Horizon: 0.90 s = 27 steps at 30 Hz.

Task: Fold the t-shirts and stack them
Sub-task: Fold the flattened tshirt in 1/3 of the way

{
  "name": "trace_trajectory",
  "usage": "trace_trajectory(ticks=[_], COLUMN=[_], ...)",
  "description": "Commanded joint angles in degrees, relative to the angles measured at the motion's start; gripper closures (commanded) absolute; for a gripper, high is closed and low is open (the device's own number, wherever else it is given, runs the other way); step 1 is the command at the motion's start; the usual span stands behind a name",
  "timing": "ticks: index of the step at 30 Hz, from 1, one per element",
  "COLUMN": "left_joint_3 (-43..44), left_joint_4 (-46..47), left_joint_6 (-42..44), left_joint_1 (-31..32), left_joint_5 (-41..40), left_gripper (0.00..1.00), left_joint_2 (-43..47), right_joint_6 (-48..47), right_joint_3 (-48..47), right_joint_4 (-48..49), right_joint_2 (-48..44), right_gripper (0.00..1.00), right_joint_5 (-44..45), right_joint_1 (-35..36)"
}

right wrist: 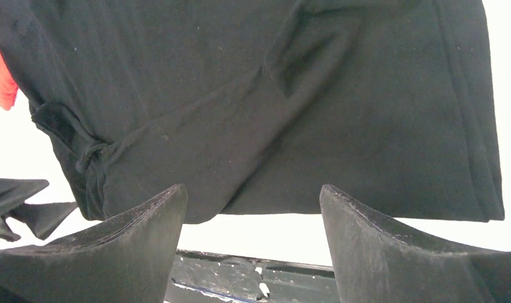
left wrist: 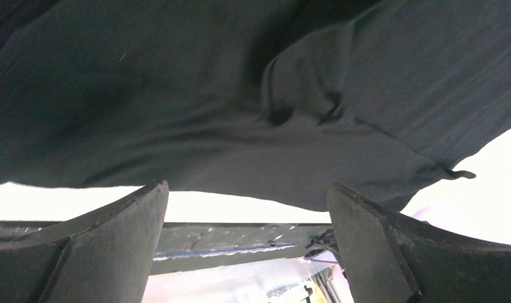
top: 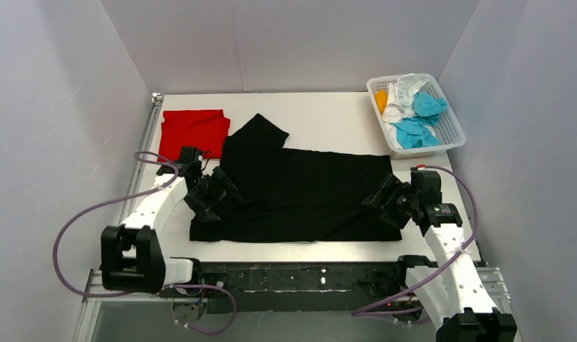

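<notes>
black t-shirt (top: 307, 192): flat mid-table, long side running left to right; one sleeve (top: 261, 132) sticks out toward the far left corner.
red t-shirt (top: 194, 130): already folded, far left of the table (top: 328, 107), just beside the black sleeve; can't tell if they touch.
loose shirts (top: 414, 114): cyan, white and orange, bunched in the basket (top: 451, 122) at far right, well apart from the work.
left gripper (top: 216, 199): at the black shirt's left edge, jaws spread wide, nothing between the fingers (left wrist: 114, 240); cloth lies just ahead of the tips.
right gripper (top: 382, 203): at the right edge near the front corner, also spread wide and empty; hem sits just beyond the tips.
step, my read: lining up to pinch both ends of the black shirt for the next fold. Folding looks partly done; stacking on the red one not yet done.
grab: come in low, slide the lower finger under the hem, and take every layer, not just the top one. The left end shows wrinkles and a small tuck, so bite past them.
sync: close both sides together, lift level, keep light tension so the middle doesn't sag.
lay-down: carry edge to edge, release only once the cloth is flat on the table.
risk: left arm works near the red shirt, so don't drag it. The loose sleeve may flop out and should be tucked in first.
</notes>
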State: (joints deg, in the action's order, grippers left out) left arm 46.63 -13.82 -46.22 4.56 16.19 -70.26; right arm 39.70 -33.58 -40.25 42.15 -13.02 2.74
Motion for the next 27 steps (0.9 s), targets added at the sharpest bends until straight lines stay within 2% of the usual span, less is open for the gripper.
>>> trace_trajectory(ticks=[1, 6, 17, 23, 27], left_joint_3=[3.15, 5.16, 12.4, 22.49, 29.07], left_joint_4=[1.61, 7.11, 8.66, 10.27, 10.31], left_joint_6=[1.04, -0.15, -0.91, -2.29, -1.09], left_joint_1=[1.68, 2.66, 6.68, 7.75, 10.77], left_joint_5=[3.09, 4.27, 1.81, 4.78, 2.96], left_gripper=[0.02, 0.02, 0.02, 0.02, 0.02], left_joint_2=[-10.43, -17.72, -26.87, -34.69, -37.95], right_joint_6=[-1.57, -2.26, -1.96, -4.66, -4.82], right_joint_3=[-2.27, -3.17, -1.3, -4.05, -5.05], right_joint_4=[6.84, 7.21, 5.42, 2.14, 2.05], right_joint_2=[3.08, 5.26, 2.06, 2.03, 1.58], right_gripper=[0.14, 0.14, 0.14, 0.14, 0.14], right_joint_5=[-3.36, -2.48, 2.17, 4.51, 4.89], right_joint_1=[-0.04, -0.02, -0.02, -0.04, -0.07])
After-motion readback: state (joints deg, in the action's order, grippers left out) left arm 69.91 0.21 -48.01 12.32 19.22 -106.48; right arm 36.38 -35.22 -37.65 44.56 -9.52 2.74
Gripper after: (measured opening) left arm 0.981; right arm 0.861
